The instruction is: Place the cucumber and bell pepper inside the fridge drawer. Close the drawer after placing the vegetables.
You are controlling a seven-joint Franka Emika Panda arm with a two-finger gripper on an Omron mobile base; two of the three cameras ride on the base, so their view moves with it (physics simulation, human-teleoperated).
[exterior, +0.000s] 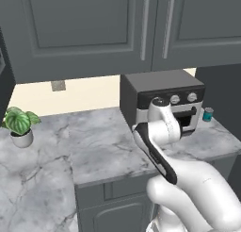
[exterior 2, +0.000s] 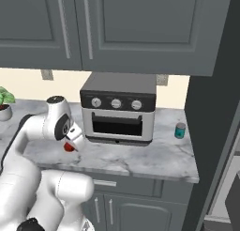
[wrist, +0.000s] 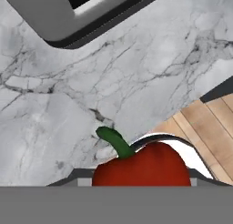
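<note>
Arm (exterior: 188, 188) is glossy white, fat rounded link shells, smooth, with no seams showing on the big lower link. Next to the toaster oven (exterior: 164, 101), the upper link (exterior: 164, 125) ends in a rounded cap with a small dark disc on top. A dark charcoal band (exterior: 155, 158) runs lengthwise along the forearm's side, slim with rounded ends. From the right base camera, the wrist housing (exterior 2: 58, 119) is white with a dark oval inset panel and a grey-black cap on top. A black joint ring (exterior 2: 30, 224) sits at the shoulder, low against the cabinet front. Surfaces are plain except for a small dark marking on the white base.
</note>
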